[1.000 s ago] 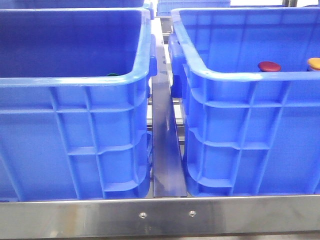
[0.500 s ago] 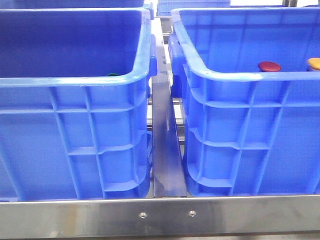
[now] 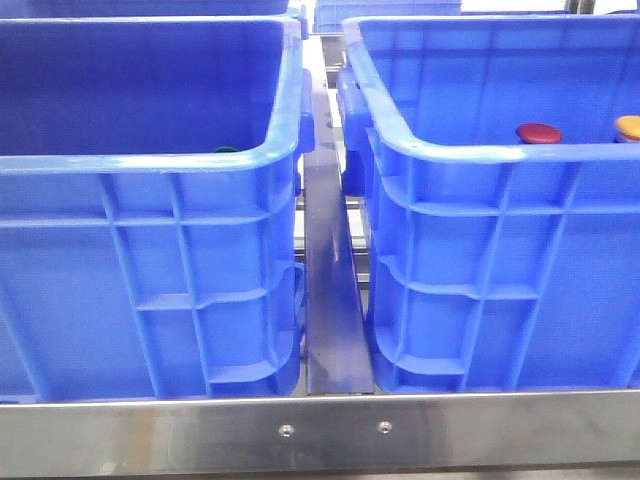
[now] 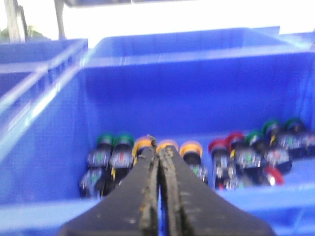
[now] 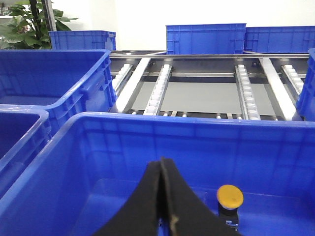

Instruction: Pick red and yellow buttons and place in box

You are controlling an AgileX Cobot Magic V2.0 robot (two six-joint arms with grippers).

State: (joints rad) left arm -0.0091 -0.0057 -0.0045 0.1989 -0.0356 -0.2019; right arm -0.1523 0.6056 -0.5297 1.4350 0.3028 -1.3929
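steel rail (image 3: pixel 335 300) between crates, yellow button (image 5: pixel 230 195) beside closed right end effector (image 5: pixel 161 164)

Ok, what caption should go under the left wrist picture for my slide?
Shut left gripper above a blue crate of green, yellow and red push buttons.

Two blue crates stand side by side, a metal rail (image 3: pixel 330 290) between them. Right crate (image 3: pixel 480 270) holds a red button (image 3: pixel 538 133) and a yellow button (image 3: pixel 628 126); left crate (image 3: pixel 150 270) shows a green cap (image 3: pixel 224 150).
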